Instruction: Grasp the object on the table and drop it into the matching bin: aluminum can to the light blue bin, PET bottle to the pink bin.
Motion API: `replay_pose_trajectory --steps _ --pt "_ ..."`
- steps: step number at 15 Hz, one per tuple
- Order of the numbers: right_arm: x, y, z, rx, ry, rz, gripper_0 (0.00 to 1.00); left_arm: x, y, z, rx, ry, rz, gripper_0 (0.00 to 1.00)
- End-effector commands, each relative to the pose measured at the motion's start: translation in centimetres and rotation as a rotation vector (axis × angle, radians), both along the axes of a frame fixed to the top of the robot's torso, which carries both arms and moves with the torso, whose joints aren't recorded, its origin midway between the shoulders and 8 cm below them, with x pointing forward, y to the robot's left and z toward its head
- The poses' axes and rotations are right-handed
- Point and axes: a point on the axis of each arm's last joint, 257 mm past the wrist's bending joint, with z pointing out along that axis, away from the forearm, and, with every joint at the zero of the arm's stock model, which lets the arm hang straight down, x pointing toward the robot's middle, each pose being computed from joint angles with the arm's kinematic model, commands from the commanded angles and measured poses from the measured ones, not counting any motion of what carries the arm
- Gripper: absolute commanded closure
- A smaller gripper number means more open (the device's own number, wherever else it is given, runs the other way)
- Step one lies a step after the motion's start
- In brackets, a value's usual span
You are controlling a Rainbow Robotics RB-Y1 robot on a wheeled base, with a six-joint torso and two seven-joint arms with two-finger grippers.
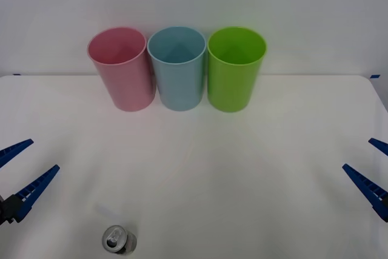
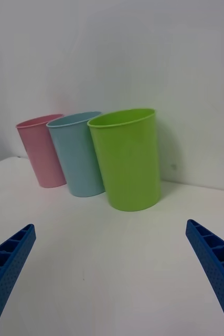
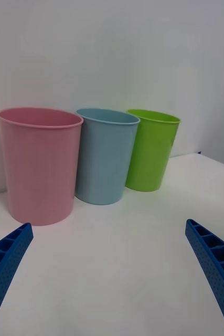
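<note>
Aluminum can (image 1: 119, 240) stood upright at the desk's (image 1: 242, 168) near edge, below and to the right of the wide-open left tool (image 1: 13, 173), right tool (image 1: 371, 171) equally wide; probably light, thin-walled, slick, so best gripped gently mid-body.
</note>
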Motion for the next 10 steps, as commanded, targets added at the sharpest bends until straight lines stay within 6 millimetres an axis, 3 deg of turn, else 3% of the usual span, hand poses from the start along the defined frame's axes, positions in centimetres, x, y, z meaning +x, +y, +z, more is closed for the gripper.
replay_pose_trajectory --steps 1,4,10 --pt "0.0 0.0 0.0 0.000 0.000 0.000 0.00 0.0 0.0 0.0 0.000 0.000 0.000 0.00" --pt "0.0 0.0 0.0 0.000 0.000 0.000 0.00 0.0 -1.7 -0.2 -0.026 -0.008 -0.026 0.00" --pt "0.0 0.0 0.0 0.000 0.000 0.000 0.00 -0.6 -1.1 -0.2 0.045 -0.001 -0.058 0.00"
